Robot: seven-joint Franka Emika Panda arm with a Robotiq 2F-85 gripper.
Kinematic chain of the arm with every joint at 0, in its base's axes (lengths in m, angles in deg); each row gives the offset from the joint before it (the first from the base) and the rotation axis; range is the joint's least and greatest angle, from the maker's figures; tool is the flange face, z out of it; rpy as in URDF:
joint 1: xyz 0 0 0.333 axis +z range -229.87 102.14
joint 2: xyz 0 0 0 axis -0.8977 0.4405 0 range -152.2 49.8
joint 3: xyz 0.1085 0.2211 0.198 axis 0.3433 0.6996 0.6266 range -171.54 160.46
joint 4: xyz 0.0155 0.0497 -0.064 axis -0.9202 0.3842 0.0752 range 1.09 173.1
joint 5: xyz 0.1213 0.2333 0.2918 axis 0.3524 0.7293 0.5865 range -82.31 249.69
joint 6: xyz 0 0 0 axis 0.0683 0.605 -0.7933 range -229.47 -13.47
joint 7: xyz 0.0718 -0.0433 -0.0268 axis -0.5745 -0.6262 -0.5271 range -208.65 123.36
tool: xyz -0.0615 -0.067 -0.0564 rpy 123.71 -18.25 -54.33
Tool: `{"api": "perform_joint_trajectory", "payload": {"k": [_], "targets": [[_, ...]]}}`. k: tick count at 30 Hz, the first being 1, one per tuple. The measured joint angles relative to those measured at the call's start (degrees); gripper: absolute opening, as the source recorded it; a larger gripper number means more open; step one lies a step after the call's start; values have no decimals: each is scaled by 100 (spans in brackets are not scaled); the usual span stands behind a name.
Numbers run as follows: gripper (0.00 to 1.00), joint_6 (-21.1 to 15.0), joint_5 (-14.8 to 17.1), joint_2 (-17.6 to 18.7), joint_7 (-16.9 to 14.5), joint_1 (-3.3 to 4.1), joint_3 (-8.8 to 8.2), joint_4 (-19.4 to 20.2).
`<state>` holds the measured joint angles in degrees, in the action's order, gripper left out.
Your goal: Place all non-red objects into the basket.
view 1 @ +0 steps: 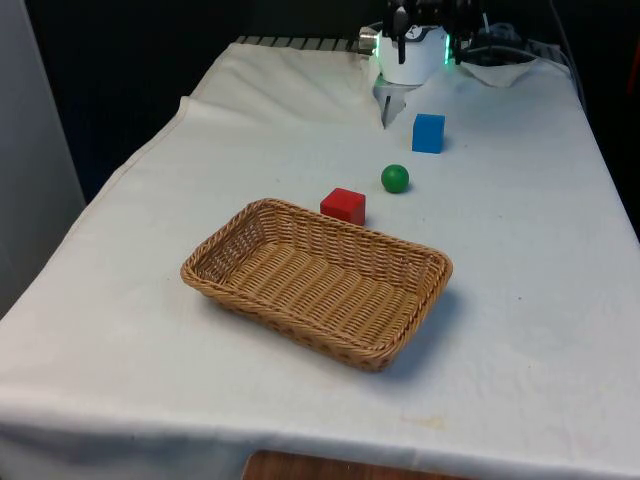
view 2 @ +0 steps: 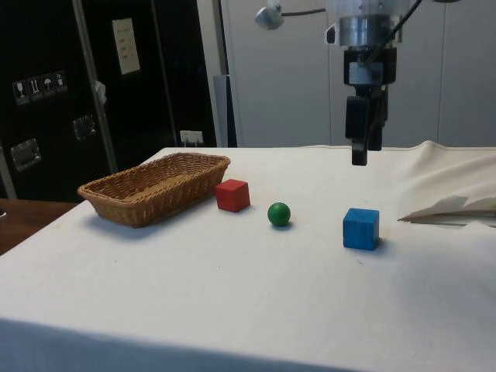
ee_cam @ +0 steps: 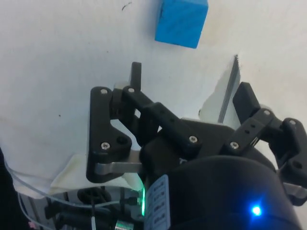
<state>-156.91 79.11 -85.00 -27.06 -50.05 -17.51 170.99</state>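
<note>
Black and pointing straight down, the tool [view 2: 359, 159] hangs from the white arm well above the table [view 2: 232, 263], its wrist held vertical over the far end of the cloth. In the side view it hovers high over the blue cube [view 2: 361, 229], a little towards the far side of it, touching nothing. From the wrist the two fingers [ee_cam: 135, 76] stand well apart with only white cloth between them, so the tool is wide and holds nothing; the blue cube [ee_cam: 182, 22] lies on the cloth beyond the fingertips, not between them.

Three small things rest on the table in a loose row. The blue cube [view 1: 428, 133] sits nearest the robot. The green ball [view 1: 395, 179] lies near it, apart from it, between the cube and the red cube [view 1: 343, 206]. The red cube stands just beside the far rim of the wicker basket [view 1: 230, 235], outside it; whether it touches the rim I cannot tell. In the side view the red cube [view 2: 232, 195] stands just past the basket's [view 2: 128, 203] end, with the green ball [view 2: 279, 214] a short way on from it.

The basket is oblong, woven in light brown, and sits flat, set at an angle to the table's edges.
</note>
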Motion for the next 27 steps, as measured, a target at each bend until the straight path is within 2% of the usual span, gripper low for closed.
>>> {"api": "perform_joint_trajectory", "payload": {"k": [21,24,25,27], "targets": [[100,0,-6,29,0,29,6,23],[100,-97,46,155,17,103,46,11],[100,-212,143,309,17,160,109,-17],[100,-350,241,504,23,201,172,-57]]}}
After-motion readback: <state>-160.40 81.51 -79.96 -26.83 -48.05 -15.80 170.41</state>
